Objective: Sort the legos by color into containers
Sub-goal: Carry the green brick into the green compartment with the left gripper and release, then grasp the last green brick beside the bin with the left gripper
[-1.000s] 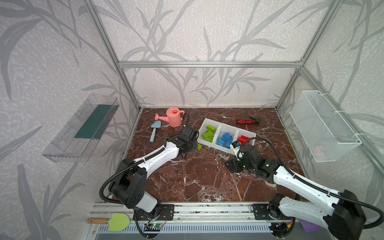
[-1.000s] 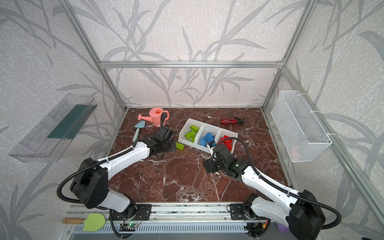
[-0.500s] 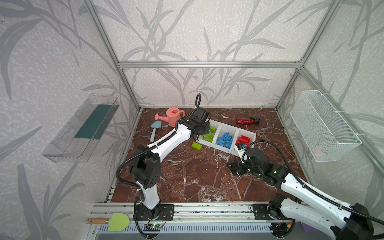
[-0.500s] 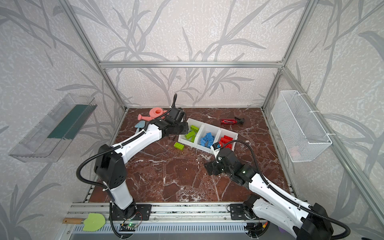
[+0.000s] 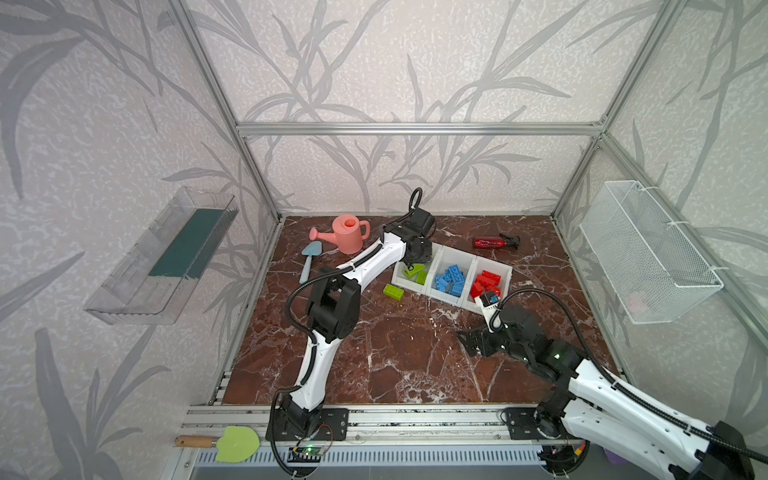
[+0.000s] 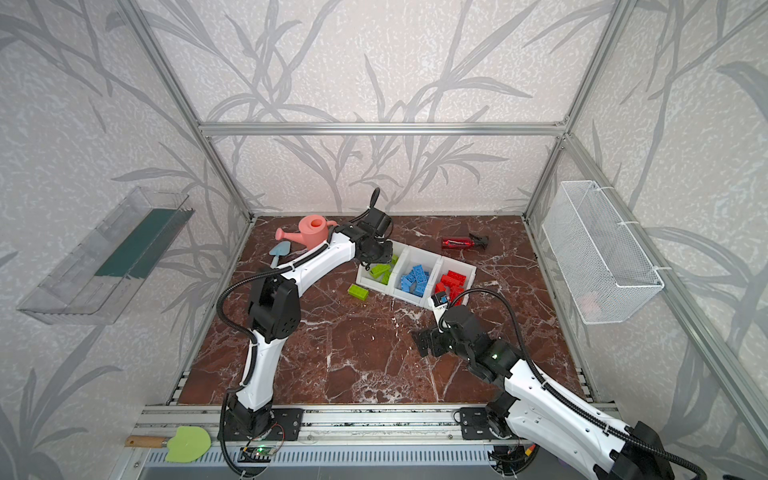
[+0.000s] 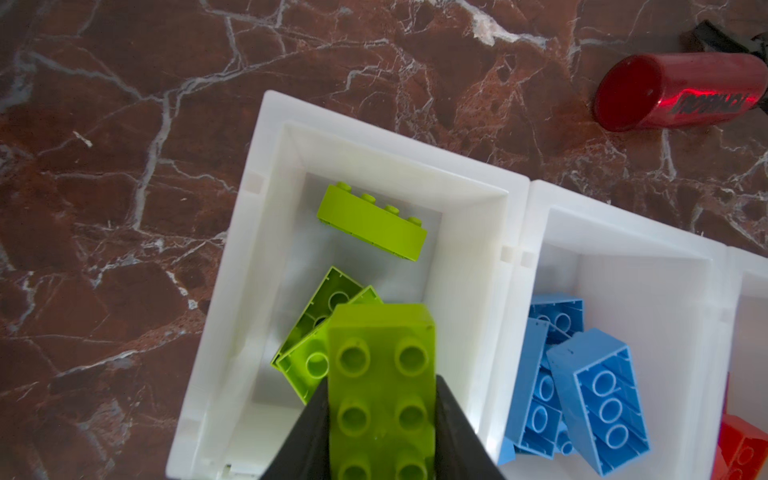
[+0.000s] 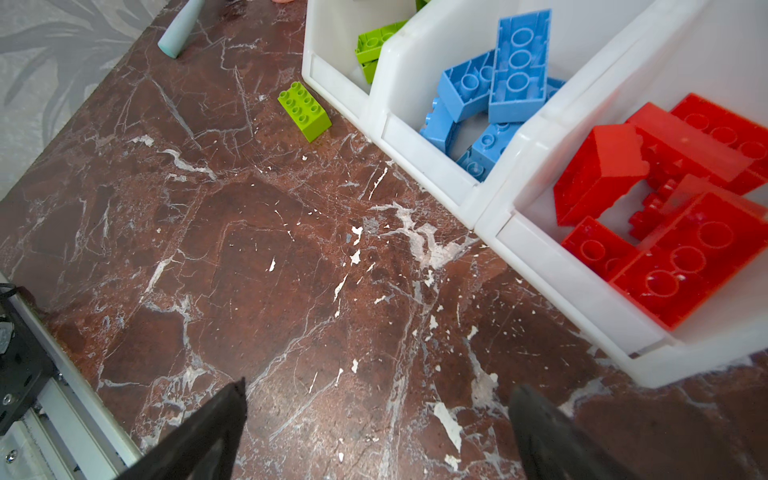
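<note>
Three joined white containers (image 5: 445,297) stand at the back of the floor, holding lime green (image 7: 372,222), blue (image 5: 451,278) and red legos (image 5: 486,282) in separate bins. My left gripper (image 7: 381,415) hangs over the green bin, shut on a lime green lego (image 7: 382,374) whose studs face the wrist camera. In both top views that left gripper (image 5: 415,259) sits over the bin's far end. One more lime green lego (image 5: 393,291) lies on the floor just left of the bins. My right gripper (image 8: 376,415) stands open and empty over bare floor, in front of the red bin.
A pink watering can (image 5: 349,232) and a blue trowel (image 5: 308,259) lie at the back left. A dark red spray bottle (image 5: 494,241) lies behind the bins. A wire basket (image 5: 648,257) hangs on the right wall, a clear tray (image 5: 166,257) on the left.
My left arm swung from the floor beside the bins to above the green bin, carrying the green lego. My right gripper stayed in front of the red bin and opened wider.
</note>
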`<state>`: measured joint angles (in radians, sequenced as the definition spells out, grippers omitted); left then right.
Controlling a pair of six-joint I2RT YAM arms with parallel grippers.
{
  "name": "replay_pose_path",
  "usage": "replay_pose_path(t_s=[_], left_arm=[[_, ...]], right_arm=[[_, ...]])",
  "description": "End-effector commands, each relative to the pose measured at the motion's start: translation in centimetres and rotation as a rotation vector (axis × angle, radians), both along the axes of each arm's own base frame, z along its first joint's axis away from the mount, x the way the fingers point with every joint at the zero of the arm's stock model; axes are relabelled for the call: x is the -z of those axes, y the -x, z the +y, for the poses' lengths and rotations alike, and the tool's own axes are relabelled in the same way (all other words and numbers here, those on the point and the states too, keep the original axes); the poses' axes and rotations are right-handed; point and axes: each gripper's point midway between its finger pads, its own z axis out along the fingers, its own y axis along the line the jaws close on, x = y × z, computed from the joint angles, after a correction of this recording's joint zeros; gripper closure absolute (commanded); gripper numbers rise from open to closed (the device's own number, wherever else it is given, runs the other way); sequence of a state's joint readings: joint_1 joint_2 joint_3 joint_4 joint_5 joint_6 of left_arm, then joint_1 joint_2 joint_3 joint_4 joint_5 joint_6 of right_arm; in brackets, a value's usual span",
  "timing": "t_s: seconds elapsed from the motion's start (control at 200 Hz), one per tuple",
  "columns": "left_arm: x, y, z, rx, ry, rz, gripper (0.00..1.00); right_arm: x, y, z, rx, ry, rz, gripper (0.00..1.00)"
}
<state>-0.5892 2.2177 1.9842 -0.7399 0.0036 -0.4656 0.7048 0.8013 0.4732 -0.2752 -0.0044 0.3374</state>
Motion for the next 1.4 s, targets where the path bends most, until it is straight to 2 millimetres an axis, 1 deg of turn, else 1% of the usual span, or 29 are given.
replay_pose_path(t_s=[0.0, 0.145, 0.255, 0.32, 0.405, 0.435, 0.475, 0.525, 0.545, 0.64, 0.765, 0.855, 0.92, 0.99, 1.1, 1.179, 1.309, 1.394], left_arm=[[0.3, 0.3, -0.2, 0.017, -0.014, 0.031, 0.59], [0.3, 0.2, -0.3, 0.005, -0.015, 0.038, 0.38], [-0.9, 0.5, 0.3, -0.020, -0.017, 0.013, 0.30], [-1.8, 1.2, 0.6, -0.025, -0.012, -0.006, 0.27], [-3.6, 2.7, 1.4, -0.033, 0.011, -0.037, 0.24], [-4.0, 3.1, 1.8, -0.040, 0.020, -0.048, 0.22], [-5.1, 4.0, 2.4, -0.047, 0.038, -0.069, 0.21], [-5.4, 5.2, 3.4, -0.055, 0.038, -0.080, 0.19], [-5.9, 5.5, 3.8, -0.059, 0.043, -0.095, 0.19], [-5.3, 7.6, 5.8, -0.069, 0.026, -0.107, 0.19], [-1.9, 9.8, 9.2, -0.165, -0.063, -0.054, 0.19], [-0.1, 10.8, 10.4, -0.195, -0.083, -0.034, 0.18], [1.1, 10.9, 10.4, -0.168, -0.091, -0.039, 0.18], [2.2, 10.9, 9.4, -0.084, -0.079, -0.043, 0.18], [3.4, 10.1, 9.8, -0.059, -0.139, -0.056, 0.18], [3.8, 9.6, 9.7, -0.038, -0.150, -0.064, 0.18], [4.2, 8.5, 8.4, 0.030, -0.133, -0.070, 0.18], [4.9, 8.2, 8.1, 0.078, -0.168, -0.036, 0.18]], right_arm=[[0.0, -0.4, -0.9, 0.064, 0.006, 0.000, 0.01], [0.4, -0.6, -2.0, 0.155, 0.019, 0.040, 0.01], [0.6, -0.7, -2.5, 0.197, 0.028, 0.062, 0.01], [0.5, -0.7, -2.6, 0.217, 0.033, 0.073, 0.01], [0.1, -0.9, -2.6, 0.234, 0.048, 0.086, 0.01], [0.1, -0.9, -2.5, 0.236, 0.060, 0.093, 0.01], [-0.1, -1.0, -2.2, 0.237, 0.072, 0.098, 0.01], [-0.2, -1.1, -1.8, 0.235, 0.074, 0.109, 0.01], [-0.3, -1.1, -1.5, 0.230, 0.068, 0.113, 0.01], [-0.9, -1.4, -0.6, 0.215, 0.039, 0.112, 0.01], [-1.8, -1.9, 0.7, 0.196, 0.021, 0.092, 0.01], [-2.2, -2.1, 1.9, 0.161, 0.026, 0.100, 0.01], [-2.4, -2.1, 2.7, 0.138, 0.028, 0.101, 0.01], [-2.7, -2.0, 3.6, 0.103, 0.003, 0.102, 0.01], [-3.0, -1.8, 4.7, 0.033, -0.017, 0.090, 0.01], [-3.0, -1.7, 5.1, 0.002, -0.008, 0.087, 0.01], [-2.8, -1.5, 5.2, -0.018, -0.005, 0.087, 0.01], [-2.7, -1.4, 5.1, -0.021, -0.002, 0.086, 0.01]])
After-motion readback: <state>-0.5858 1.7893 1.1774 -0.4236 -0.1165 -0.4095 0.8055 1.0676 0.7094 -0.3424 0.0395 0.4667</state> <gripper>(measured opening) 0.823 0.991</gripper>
